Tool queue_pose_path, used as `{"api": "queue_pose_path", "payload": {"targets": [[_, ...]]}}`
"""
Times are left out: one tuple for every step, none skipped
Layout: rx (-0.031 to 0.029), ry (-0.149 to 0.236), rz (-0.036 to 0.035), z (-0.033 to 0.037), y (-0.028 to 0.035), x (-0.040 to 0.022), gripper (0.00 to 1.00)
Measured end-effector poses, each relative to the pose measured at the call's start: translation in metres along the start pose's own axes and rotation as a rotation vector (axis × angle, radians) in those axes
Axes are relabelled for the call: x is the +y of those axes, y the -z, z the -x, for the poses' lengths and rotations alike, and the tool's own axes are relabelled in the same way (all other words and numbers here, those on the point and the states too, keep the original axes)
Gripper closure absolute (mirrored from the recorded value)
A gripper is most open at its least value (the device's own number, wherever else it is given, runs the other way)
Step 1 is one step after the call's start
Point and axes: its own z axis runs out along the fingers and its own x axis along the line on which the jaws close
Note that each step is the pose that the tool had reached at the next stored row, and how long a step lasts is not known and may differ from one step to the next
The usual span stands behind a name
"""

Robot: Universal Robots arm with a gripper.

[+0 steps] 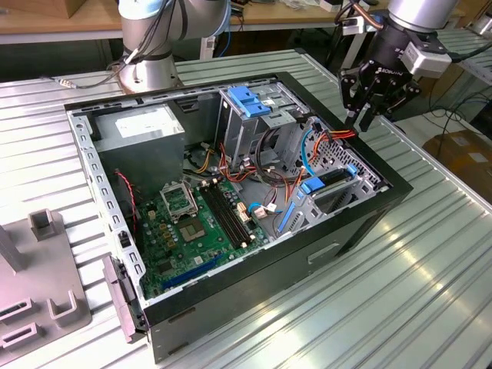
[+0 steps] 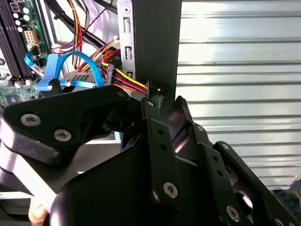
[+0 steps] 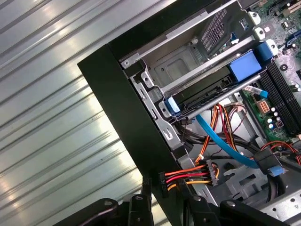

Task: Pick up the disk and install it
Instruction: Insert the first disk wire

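Seemingly the tool (image 1: pixel 362 121), slightly spread and empty, hung over the case wall (image 3: pixel 127 108); dropping, it could snag the power cables (image 3: pixel 188 176) beside the disk (image 3: pixel 209 91).

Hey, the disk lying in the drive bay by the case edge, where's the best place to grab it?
Probably by the light-blue carrier ends, coming down from above through the open side of the case. The disk sits sunk in the metal cage, whose walls hide its edges, so only its top and those blue ends look reachable.
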Motion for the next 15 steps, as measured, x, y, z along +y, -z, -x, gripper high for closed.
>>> {"api": "queue_pose_path", "payload": {"targets": [[0.0, 0.0, 0.0, 0.0, 0.0, 0.0, 0.65], [0.0, 0.0, 0.0, 0.0, 0.0, 0.0, 0.65], [0.0, 0.0, 0.0, -0.0001, 0.0, 0.0002, 0.65], [0.0, 0.0, -0.0001, -0.0002, 0.0, 0.0003, 0.65], [0.0, 0.0, 0.0, -0.0002, 0.0, 0.0003, 0.65], [0.0001, 0.0, 0.0, -0.0002, 0.0, 0.0004, 0.65], [0.0, 0.0, 0.0, -0.0002, 0.0, 0.0004, 0.65], [0.0001, 0.0, 0.0001, -0.0002, 0.0, 0.0004, 0.65], [0.0001, 0.0, 0.0, -0.0002, 0.0, 0.0004, 0.65], [0.0, 0.0, 0.0, -0.0002, 0.0, 0.0004, 0.65], [0.0, 0.001, -0.0001, -0.0002, 0.0, 0.0004, 0.65], [0.0001, 0.002, -0.0001, -0.0002, 0.0, 0.0004, 0.65], [0.0002, 0.002, -0.0001, -0.0002, 0.0, 0.0004, 0.65], [0.0004, 0.004, -0.0001, -0.0002, 0.0, 0.0004, 0.65], [0.0006, 0.006, -0.0004, -0.0002, -0.0001, 0.0004, 0.65]]}}
